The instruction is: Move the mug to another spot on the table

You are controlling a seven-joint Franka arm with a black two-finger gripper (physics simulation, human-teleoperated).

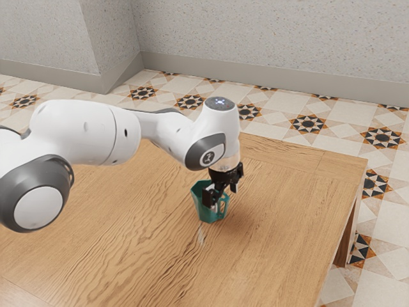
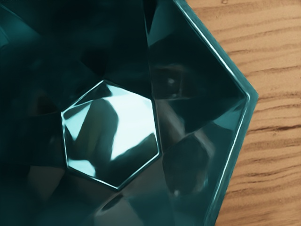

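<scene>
Logging from the remote console. The white Franka arm point(image 1: 96, 134) comes in from the exterior view's left and bends down over the middle of the light oak-grain wooden worktop point(image 1: 275, 249).

The black two-finger gripper point(image 1: 221, 196) points straight down, right on top of the dark teal faceted glossy mug point(image 1: 204, 208). The fingers are spread wide and not clamped on the mug's wall at the rim, on the side toward the exterior view's right. One finger runs down the outside of that wall.

The mug is roughly mid-worktop and well in from every edge. It is upright or close to it, mouth up, wider at the rim than at the base. I cannot tell whether its base touches the wood or hangs just clear. A pale smear of reflection lies on the worktop just below it.

In the wrist view I am looking straight down into the mug point(image 2: 108, 136). It has a hexagonal bottom panel that catches light, with dark angled facets rising around it. An angular rim edge stands against a strip of wood grain point(image 2: 273, 141).

Beyond the worktop is a patterned tile floor point(image 1: 307, 109) with dark star motifs.
</scene>
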